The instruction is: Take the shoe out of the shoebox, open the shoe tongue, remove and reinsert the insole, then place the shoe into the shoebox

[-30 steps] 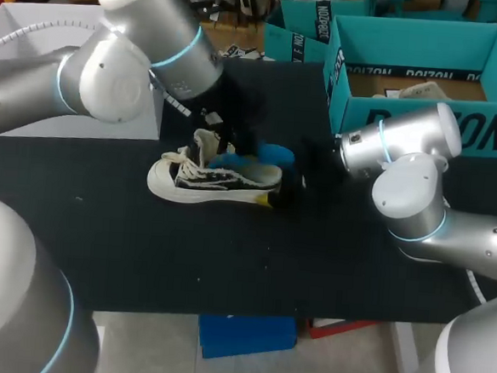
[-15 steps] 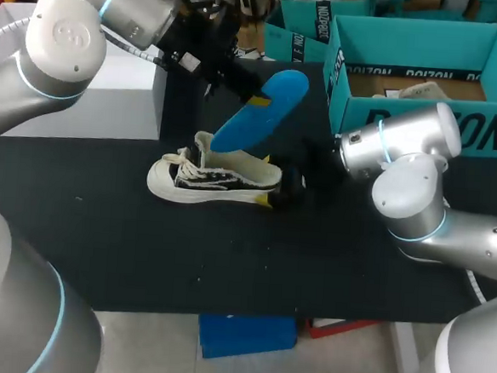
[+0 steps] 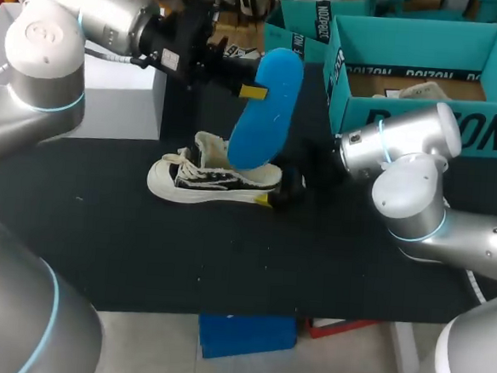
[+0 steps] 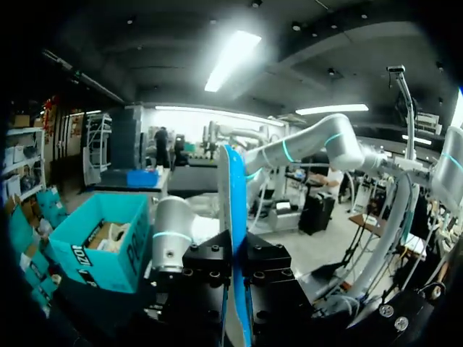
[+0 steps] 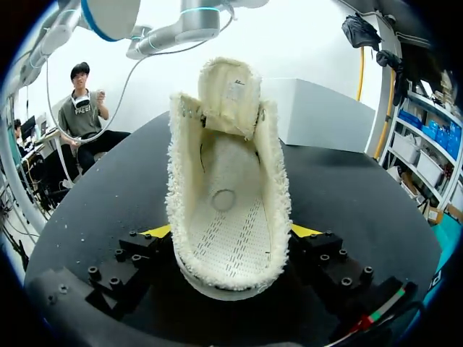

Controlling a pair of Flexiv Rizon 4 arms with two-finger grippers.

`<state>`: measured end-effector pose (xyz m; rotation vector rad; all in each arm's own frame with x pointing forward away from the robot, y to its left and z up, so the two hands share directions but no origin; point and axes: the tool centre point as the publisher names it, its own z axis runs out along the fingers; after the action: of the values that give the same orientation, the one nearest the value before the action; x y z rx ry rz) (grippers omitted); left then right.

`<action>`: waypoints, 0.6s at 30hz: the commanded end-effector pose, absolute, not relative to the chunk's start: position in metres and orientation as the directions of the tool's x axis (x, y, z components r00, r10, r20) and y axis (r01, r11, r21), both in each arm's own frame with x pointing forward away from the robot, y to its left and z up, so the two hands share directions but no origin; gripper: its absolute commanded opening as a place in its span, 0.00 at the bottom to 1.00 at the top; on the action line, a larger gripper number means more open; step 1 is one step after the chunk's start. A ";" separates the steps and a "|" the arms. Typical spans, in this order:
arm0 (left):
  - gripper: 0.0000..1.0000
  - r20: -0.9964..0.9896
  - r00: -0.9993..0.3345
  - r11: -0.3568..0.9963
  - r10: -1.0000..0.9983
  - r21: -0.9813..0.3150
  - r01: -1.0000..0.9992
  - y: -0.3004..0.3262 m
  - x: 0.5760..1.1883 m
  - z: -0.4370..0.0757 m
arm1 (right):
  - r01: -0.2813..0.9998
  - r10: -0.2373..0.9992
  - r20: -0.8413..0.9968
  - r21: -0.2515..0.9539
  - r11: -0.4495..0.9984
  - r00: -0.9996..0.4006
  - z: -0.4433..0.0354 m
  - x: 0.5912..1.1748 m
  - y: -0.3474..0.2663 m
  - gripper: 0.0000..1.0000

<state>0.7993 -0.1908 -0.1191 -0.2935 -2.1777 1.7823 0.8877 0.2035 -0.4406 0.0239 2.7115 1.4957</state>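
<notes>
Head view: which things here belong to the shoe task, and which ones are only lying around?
Belong to the task: shoe; blue insole, in left gripper; teal shoebox; right gripper, on the shoe's heel.
Only lying around: white box beside the left arm.

I had the shoe (image 3: 213,177) on the table (image 3: 142,247), left of the shoebox (image 3: 349,108), heel in my right gripper (image 5: 230,231); insole (image 3: 263,106) above it.

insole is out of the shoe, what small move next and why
Probably ease the insole down, lower end first, into the shoe. The left end effector holds it just above the opening, the shoe's inside shows bare, and the right end effector clamps the heel from both sides, so the shoe looks steady.
</notes>
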 end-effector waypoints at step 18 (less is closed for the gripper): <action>0.00 0.231 -0.919 0.052 0.320 -0.973 -0.226 -0.181 0.820 -0.121 | -0.007 0.037 -0.031 0.845 0.535 -0.999 -0.443 0.888 0.204 0.00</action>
<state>0.8287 -0.1858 -0.1173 -0.1517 -1.9866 1.8806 0.8877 0.2035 -0.4405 0.0240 2.7114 1.4958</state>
